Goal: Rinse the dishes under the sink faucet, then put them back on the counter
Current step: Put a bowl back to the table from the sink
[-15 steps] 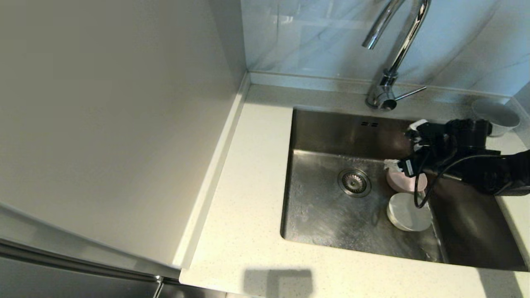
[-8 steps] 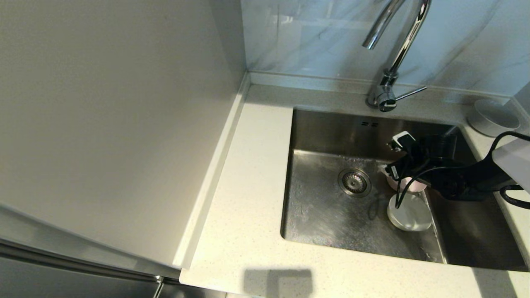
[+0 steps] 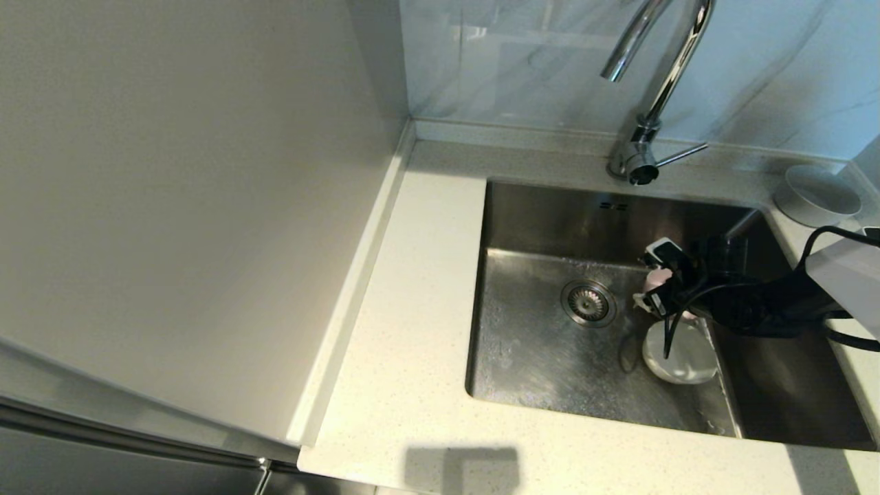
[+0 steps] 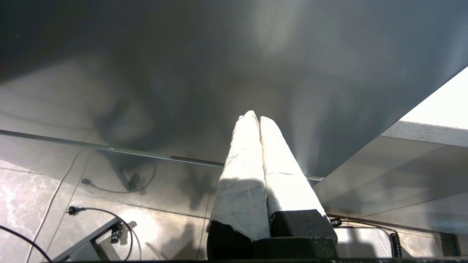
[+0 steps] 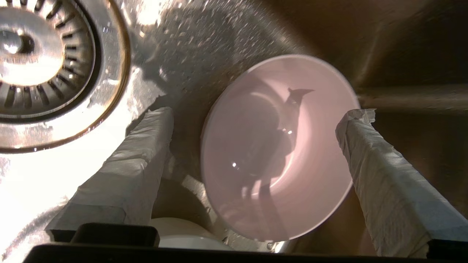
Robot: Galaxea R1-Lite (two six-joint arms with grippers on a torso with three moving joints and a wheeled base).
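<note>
The pale pink bowl [image 5: 278, 146] lies on the floor of the steel sink [image 3: 543, 220], right of the drain strainer [image 3: 588, 302]. My right gripper [image 3: 653, 275] is down in the basin, open, with one taped finger [image 5: 135, 171] on each side of the pink bowl's rim; I cannot tell whether they touch it. The white bowl [image 3: 680, 354] lies just in front of it in the sink. A light grey-white bowl [image 3: 818, 196] stands on the counter [image 3: 412, 309] at the back right. The chrome faucet [image 3: 653, 82] rises behind the sink. My left gripper [image 4: 256, 117] is shut, parked off the counter.
The faucet's thin side lever [image 3: 680, 155] points right above the sink's back edge. A tall pale cabinet side [image 3: 192, 192] walls off the counter's left. The right arm's black cable [image 3: 670, 323] hangs over the white bowl.
My right gripper has dropped from near the sink's back right rim down to the basin floor and now straddles the pink bowl. The bowls have not moved.
</note>
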